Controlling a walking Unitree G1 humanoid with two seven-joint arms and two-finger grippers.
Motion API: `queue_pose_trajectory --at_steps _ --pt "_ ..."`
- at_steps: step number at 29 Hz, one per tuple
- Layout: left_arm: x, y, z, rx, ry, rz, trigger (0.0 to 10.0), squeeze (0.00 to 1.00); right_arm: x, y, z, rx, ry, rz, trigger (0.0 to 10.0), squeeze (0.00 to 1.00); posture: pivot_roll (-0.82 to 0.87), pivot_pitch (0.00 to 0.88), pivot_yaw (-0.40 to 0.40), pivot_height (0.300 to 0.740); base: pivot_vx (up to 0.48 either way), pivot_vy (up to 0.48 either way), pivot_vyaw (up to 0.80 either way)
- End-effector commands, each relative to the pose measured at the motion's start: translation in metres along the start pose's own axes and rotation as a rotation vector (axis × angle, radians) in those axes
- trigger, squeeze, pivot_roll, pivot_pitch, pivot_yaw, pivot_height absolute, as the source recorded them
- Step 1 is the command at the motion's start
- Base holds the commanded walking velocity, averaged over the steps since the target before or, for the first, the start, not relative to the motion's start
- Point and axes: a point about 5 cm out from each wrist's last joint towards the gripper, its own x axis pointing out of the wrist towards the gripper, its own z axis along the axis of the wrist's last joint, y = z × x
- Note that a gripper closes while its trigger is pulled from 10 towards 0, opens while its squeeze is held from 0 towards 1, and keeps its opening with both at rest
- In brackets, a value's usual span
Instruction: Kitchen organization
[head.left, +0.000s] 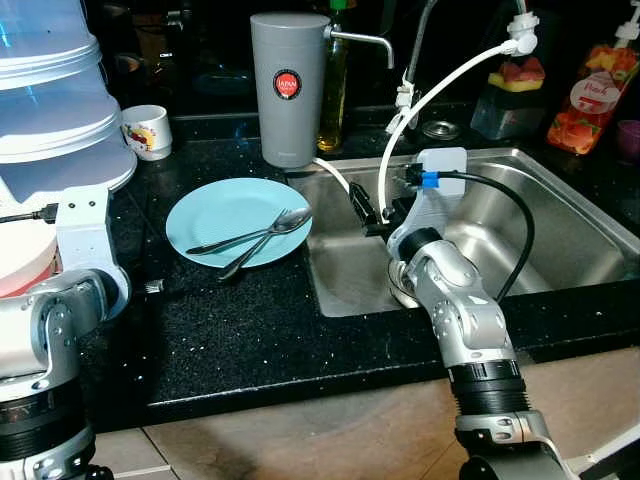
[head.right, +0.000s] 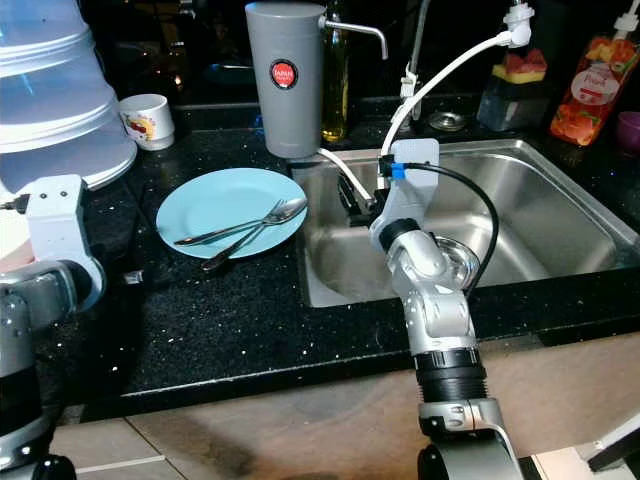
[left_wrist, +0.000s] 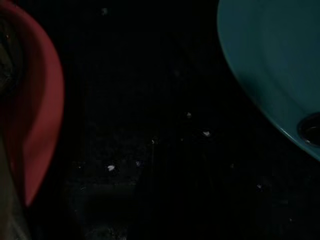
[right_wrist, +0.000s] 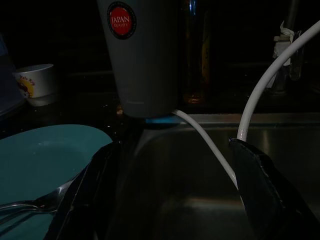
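1. Black speckled countertop (head.left: 250, 330) with a steel sink (head.left: 560, 215) set in on the right; tan floor along the near edge.
2. One light-blue plate (head.left: 215, 215) sits on the counter left of the sink, holding two utensils: one fork (head.left: 235, 240) and one spoon (head.left: 268, 238), crossed.
3. One grey water filter canister (head.left: 289, 88) stands far of the plate, one white hose (head.left: 440, 85) arcs over the sink.
4. One white mug (head.left: 147, 131) at far left, beside a stack of clear plastic covers (head.left: 55, 90).
5. One bottle with a fruit label far right behind the sink.
6. Right gripper (right_wrist: 170, 195) is over the sink's left side, fingers spread apart, holding nothing.
7. Left gripper is above the counter near the plate's left edge; can't tell its finger state.
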Motion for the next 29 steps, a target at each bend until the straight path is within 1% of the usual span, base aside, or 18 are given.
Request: queue_pose_trajectory --at_steps 1,7,18,19,20,21,23,24,25,26,28,29 --pt "-0.002 0.003 0.006 0.054 -0.035 0.048 0.0 0.0 0.002 0.001 0.003 0.012 -0.001 0.006 10.0 0.0 -0.01 0.067 -0.002 0.74 0.0 0.0 0.0" --pt "-0.002 0.005 0.012 0.078 -0.069 0.08 0.0 0.0 0.002 0.001 0.003 0.012 -0.001 0.005 10.0 0.0 -0.01 0.068 0.001 0.74 0.0 0.0 0.0" --pt "-0.003 0.005 0.017 0.093 -0.097 0.093 0.0 0.0 0.002 0.0 0.003 0.013 -0.002 0.003 10.0 0.0 -0.01 0.069 0.002 0.74 0.0 0.0 0.0" --pt "-0.003 0.004 0.019 0.101 -0.109 0.095 0.0 0.0 0.002 0.0 0.003 0.013 -0.002 0.003 10.0 0.0 0.0 0.069 0.002 0.74 0.0 0.0 0.0" --pt "-0.004 0.001 0.025 0.121 -0.166 0.077 0.0 0.0 0.002 0.0 0.003 0.014 -0.004 0.002 10.0 0.0 0.0 0.069 0.003 0.74 0.0 0.0 0.0" --pt "-0.004 0.001 0.025 0.121 -0.166 0.077 0.0 0.0 0.002 0.0 0.003 0.014 -0.004 0.002 10.0 0.0 0.0 0.069 0.003 0.74 0.0 0.0 0.0" --pt "-0.008 -0.009 0.038 0.168 -0.296 0.009 0.0 0.0 0.002 0.0 0.004 0.017 -0.008 0.002 10.0 0.0 0.0 0.068 0.003 0.74 0.0 0.0 0.0" --pt "-0.012 -0.019 0.044 0.177 -0.361 -0.063 0.0 0.0 0.002 0.001 0.004 0.019 -0.01 0.003 10.0 0.0 0.0 0.068 0.002 0.74 0.0 0.0 0.0" --pt "-0.015 -0.025 0.047 0.18 -0.396 -0.111 0.0 0.0 0.003 0.001 0.005 0.021 -0.012 0.003 10.0 0.0 0.0 0.068 0.002 0.74 0.0 0.0 0.0" --pt "-0.015 -0.025 0.047 0.18 -0.396 -0.111 0.0 0.0 0.003 0.001 0.005 0.021 -0.012 0.003 10.0 0.0 0.0 0.068 0.002 0.74 0.0 0.0 0.0" --pt "-0.025 -0.044 0.054 0.216 -0.492 -0.256 0.0 0.0 0.003 0.002 0.006 0.037 -0.019 0.002 10.0 0.0 0.0 0.068 0.005 0.74 0.0 0.0 0.0" --pt "-0.029 -0.05 0.056 0.222 -0.524 -0.303 0.0 0.0 0.004 0.002 0.007 0.045 -0.023 0.0 10.0 0.0 0.0 0.068 0.005 0.74 0.0 0.0 0.0"
